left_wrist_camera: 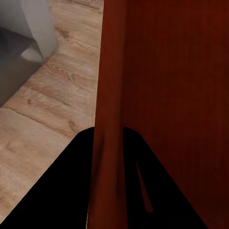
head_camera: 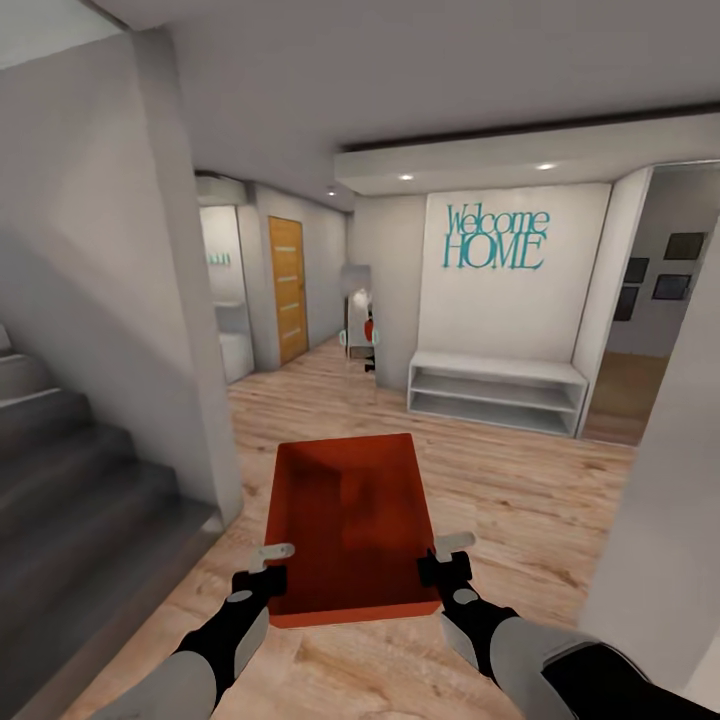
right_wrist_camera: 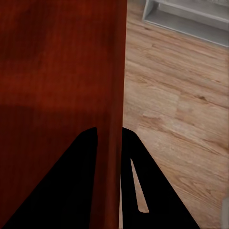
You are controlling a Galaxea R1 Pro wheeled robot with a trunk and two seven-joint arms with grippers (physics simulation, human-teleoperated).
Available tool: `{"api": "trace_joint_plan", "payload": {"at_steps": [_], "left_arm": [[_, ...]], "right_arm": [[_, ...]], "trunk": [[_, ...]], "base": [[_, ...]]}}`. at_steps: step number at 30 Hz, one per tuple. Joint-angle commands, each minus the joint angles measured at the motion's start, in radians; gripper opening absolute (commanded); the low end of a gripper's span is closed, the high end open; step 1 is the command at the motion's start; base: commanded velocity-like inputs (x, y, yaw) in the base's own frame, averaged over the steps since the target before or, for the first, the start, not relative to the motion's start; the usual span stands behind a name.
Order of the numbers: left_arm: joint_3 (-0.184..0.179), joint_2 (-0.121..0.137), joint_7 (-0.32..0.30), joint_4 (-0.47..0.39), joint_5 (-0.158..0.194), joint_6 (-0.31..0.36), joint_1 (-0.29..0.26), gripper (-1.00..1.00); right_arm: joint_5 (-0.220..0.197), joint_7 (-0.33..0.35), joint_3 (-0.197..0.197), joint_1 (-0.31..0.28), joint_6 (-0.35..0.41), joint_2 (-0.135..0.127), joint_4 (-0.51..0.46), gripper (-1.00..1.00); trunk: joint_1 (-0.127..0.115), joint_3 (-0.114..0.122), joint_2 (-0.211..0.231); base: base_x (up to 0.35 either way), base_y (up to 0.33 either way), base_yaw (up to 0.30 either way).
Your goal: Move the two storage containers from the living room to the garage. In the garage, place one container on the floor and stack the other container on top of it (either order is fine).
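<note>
One red-orange storage container [head_camera: 345, 520] is carried level in front of me, open top up, over light wood-plank flooring. My left gripper [head_camera: 268, 567] is shut on its left wall near the near corner. My right gripper [head_camera: 445, 560] is shut on its right wall. The left wrist view has the container's wall [left_wrist_camera: 112, 119] pinched between the dark fingers [left_wrist_camera: 71, 191]. Likewise, the right wrist view has the wall [right_wrist_camera: 114, 95] running between the fingers [right_wrist_camera: 148, 191]. The container looks empty.
Dark stairs [head_camera: 70, 500] and a grey wall [head_camera: 110, 270] stand on the left. Ahead is a white low shelf [head_camera: 495, 392] under a "Welcome HOME" sign [head_camera: 497, 238], a wooden door [head_camera: 287, 288] down a hallway, and a doorway [head_camera: 650, 330] on the right. A white wall corner [head_camera: 670, 520] is close at right.
</note>
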Motion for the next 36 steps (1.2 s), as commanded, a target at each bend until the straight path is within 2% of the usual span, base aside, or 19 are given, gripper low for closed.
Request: {"api": "trace_joint_plan", "payload": {"at_steps": [1, 36], "left_arm": [[0.018, 0.093, 0.031, 0.003, -0.005, -0.002, 0.001, -1.0], [0.019, 0.098, 0.031, 0.01, -0.004, -0.002, 0.001, -1.0]], "right_arm": [[-0.029, -0.008, -0.067, -0.002, -0.068, 0.001, -0.028, -1.0], [-0.029, -0.008, -0.067, -0.002, -0.068, 0.001, -0.028, -1.0]], "trunk": [[0.001, 0.0, -0.001], [0.001, 0.0, -0.001]], "base": [[0.328, 0.0, 0.0], [0.328, 0.0, 0.0]]}}
